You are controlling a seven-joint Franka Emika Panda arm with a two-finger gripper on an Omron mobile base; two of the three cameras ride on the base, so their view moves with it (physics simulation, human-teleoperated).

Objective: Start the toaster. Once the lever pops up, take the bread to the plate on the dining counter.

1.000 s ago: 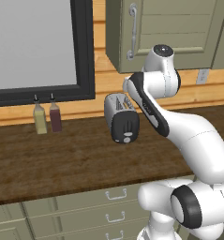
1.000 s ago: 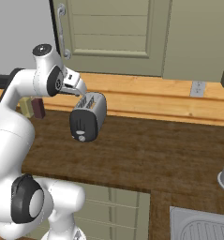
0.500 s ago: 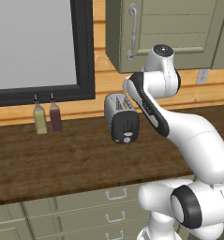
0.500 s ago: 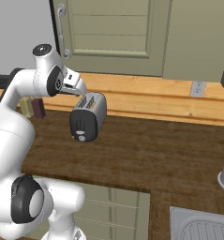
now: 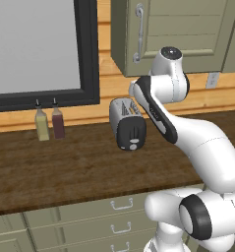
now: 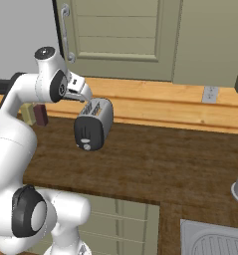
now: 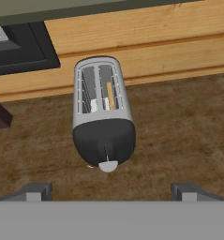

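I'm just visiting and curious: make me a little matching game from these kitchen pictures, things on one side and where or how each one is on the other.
Things:
1. toaster
2. bread
3. gripper
4. two bottles

Descriptions:
A. open, hovering above the toaster's black end
B. standing side by side under the dark-framed window
C. tucked down in a top slot
D. sitting on the dark wood counter by the wooden back wall

Pairs: 1-D, 2-C, 3-A, 4-B
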